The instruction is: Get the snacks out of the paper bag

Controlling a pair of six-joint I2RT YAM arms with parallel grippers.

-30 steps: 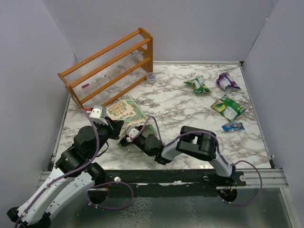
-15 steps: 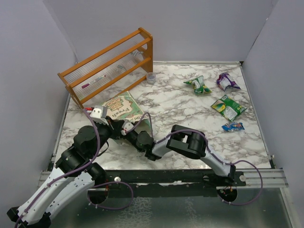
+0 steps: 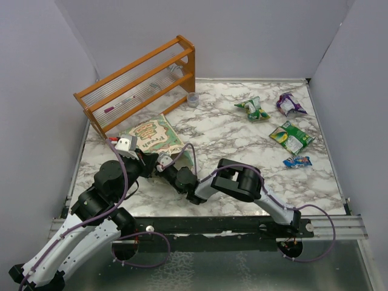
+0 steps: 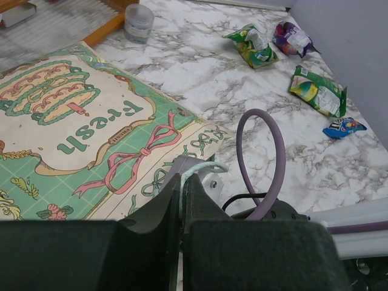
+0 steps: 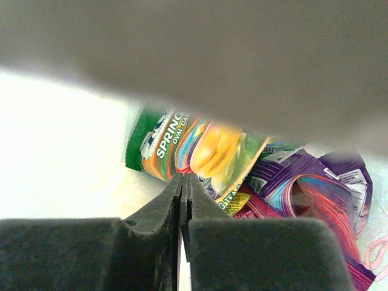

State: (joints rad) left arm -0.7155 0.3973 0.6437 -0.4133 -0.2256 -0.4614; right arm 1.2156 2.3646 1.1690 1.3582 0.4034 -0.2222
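Observation:
The green paper bag (image 3: 153,136) with its cream printed front (image 4: 79,121) lies on its side at the left of the marble table. My left gripper (image 4: 182,179) is shut on the bag's pale green cord handle (image 4: 205,166). My right gripper (image 5: 182,177) is inside the bag, hidden from the top view. It is shut, its tips in front of the lower edge of a green multicolour snack packet (image 5: 200,148). A purple packet (image 5: 309,182) lies behind that one. More snacks lie on the table at the right: a green packet (image 3: 253,109), a purple one (image 3: 290,104), a larger green one (image 3: 291,137) and a blue one (image 3: 297,161).
An orange wooden rack (image 3: 139,85) leans at the back left, just behind the bag. A small clear cup (image 3: 193,99) stands by its right end. Grey walls close in the table on three sides.
My right gripper has gone from open to shut inside the bag. The right arm reached further left into the bag, and the bag shifted a little to the left. The left grip is unchanged.

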